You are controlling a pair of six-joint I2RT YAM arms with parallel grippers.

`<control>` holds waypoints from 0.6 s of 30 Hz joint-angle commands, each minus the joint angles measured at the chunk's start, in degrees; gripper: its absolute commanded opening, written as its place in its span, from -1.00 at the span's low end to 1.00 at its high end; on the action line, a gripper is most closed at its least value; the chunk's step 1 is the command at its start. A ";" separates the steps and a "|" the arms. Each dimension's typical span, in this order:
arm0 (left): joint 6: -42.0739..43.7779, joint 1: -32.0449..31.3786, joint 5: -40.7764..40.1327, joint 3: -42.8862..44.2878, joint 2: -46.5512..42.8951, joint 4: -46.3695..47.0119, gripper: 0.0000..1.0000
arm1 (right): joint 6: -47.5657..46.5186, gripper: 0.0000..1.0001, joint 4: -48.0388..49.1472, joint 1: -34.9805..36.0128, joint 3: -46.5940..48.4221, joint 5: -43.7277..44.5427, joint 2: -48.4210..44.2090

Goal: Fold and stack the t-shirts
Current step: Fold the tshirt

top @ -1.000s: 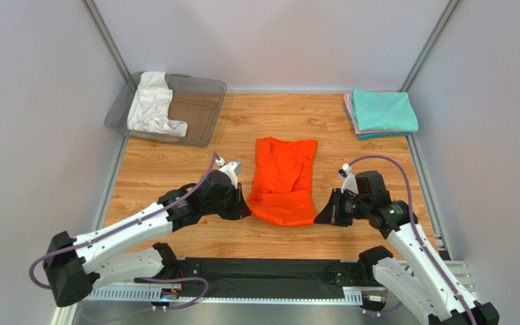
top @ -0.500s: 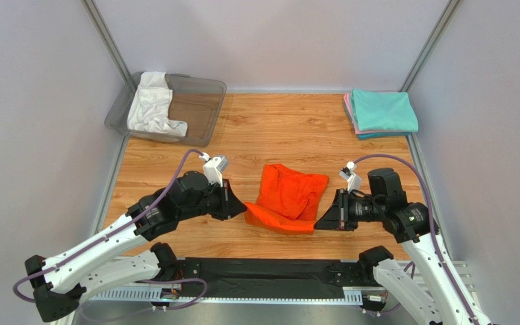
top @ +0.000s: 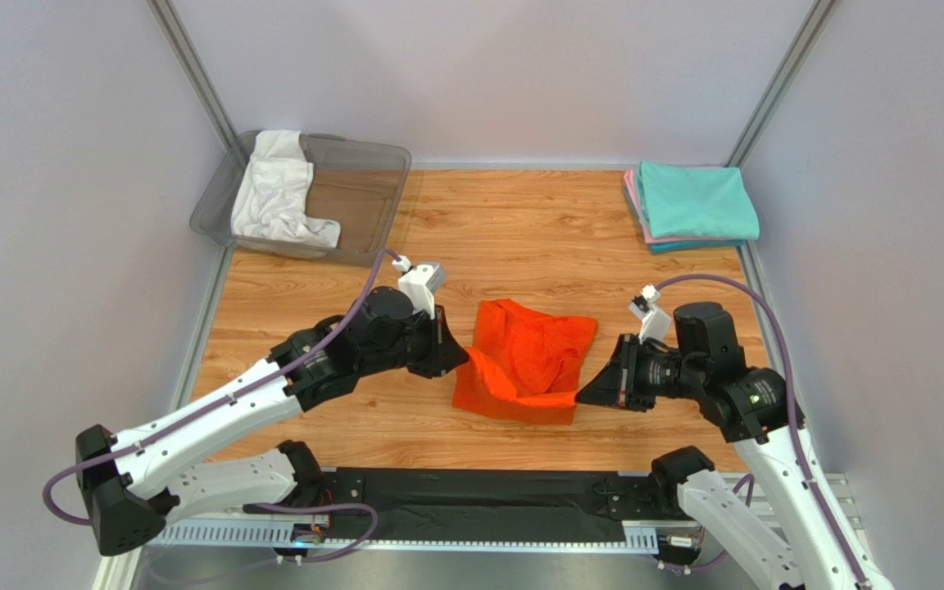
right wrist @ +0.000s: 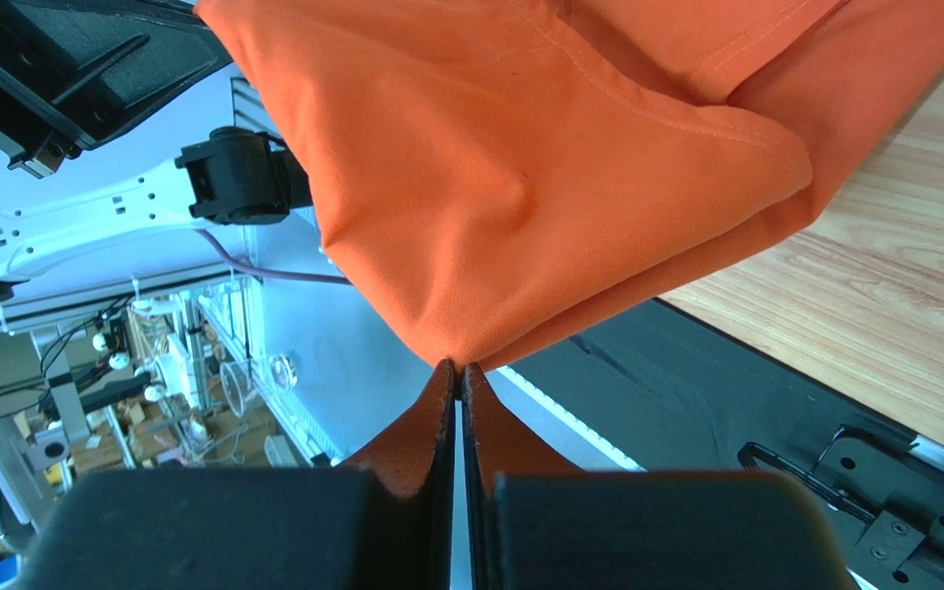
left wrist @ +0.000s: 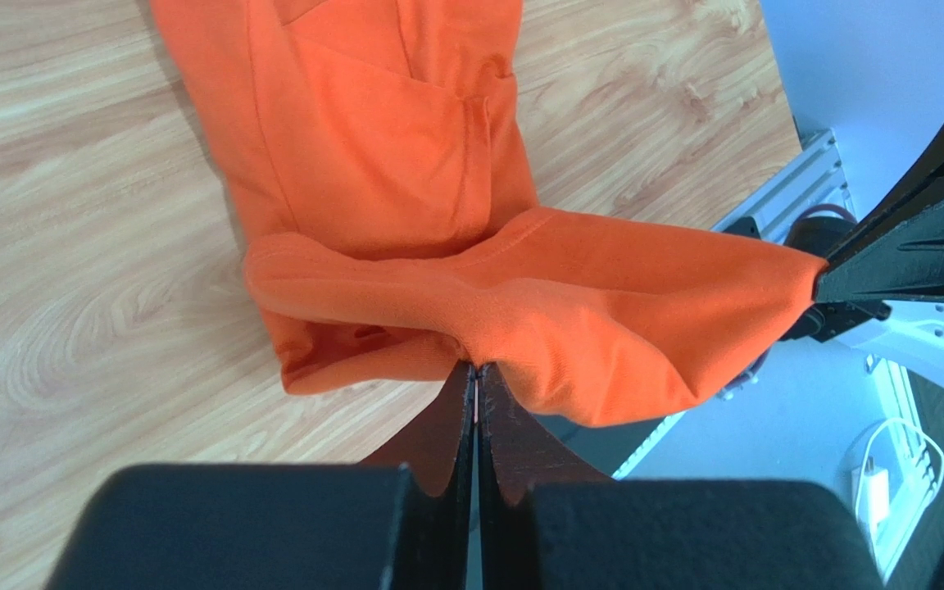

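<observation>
Since the earlier frame both arms have lifted the shirt's near hem. The left claw [top: 462, 360] is clenched on one corner of the orange t-shirt [top: 526, 363], which sits mid-frame on the bench [top: 305, 307]. The right claw [top: 582, 396] is clenched on the other corner. The left claw sits higher in the frame, so I judge the fold could land skewed.
</observation>
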 commanded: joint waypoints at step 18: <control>3.00 11.87 12.69 7.20 15.22 11.74 -1.00 | 1.69 -1.00 10.44 -3.04 4.39 11.13 5.50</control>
